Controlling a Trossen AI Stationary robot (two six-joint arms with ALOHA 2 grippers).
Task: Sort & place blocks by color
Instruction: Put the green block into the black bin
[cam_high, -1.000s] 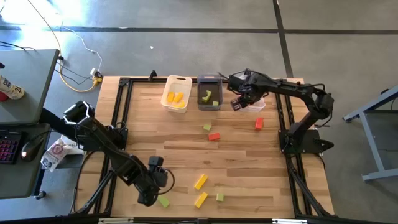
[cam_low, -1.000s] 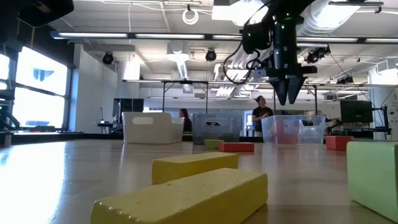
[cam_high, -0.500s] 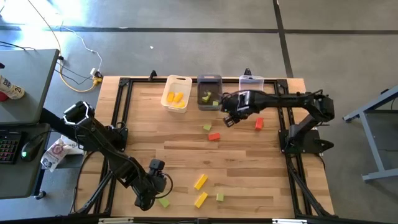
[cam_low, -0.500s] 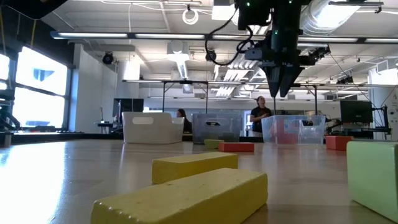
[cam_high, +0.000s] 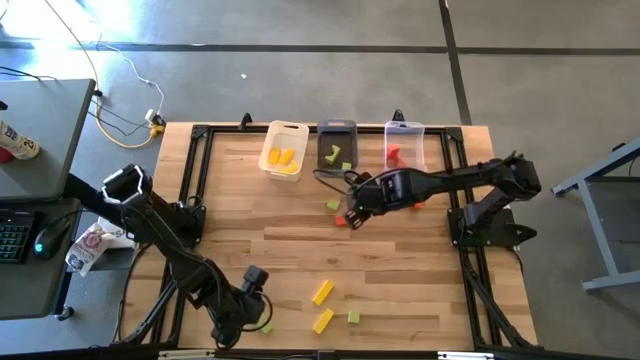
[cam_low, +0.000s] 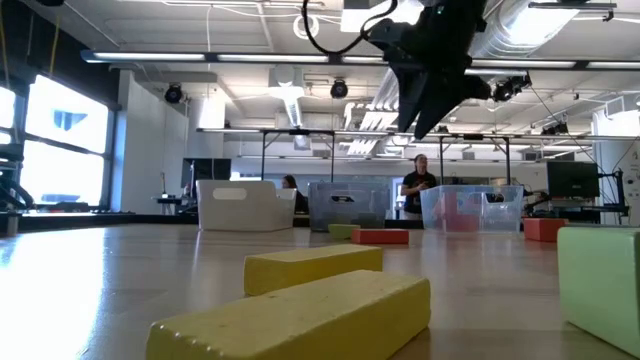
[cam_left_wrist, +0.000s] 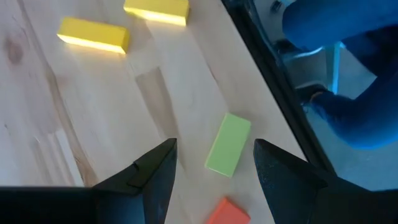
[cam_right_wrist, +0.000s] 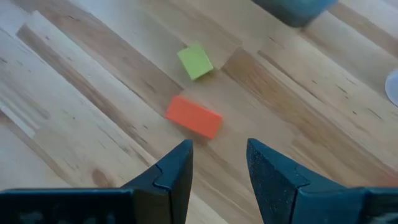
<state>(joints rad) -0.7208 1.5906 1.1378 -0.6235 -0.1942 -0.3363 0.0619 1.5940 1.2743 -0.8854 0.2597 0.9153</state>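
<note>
The right arm has swung away from the clear plastic bin (cam_high: 404, 147), which now shows a red block inside, so that delivery looks done. Its right gripper (cam_right_wrist: 217, 163) now hovers, fingers parted and empty, well above the table near the red rectangular block (cam_right_wrist: 194, 116) mid-table, beside a light green block (cam_right_wrist: 194, 61). The left gripper (cam_left_wrist: 214, 163) has slid toward the near edge, open and empty, high above the light green rectangular block (cam_left_wrist: 228, 144).
</note>
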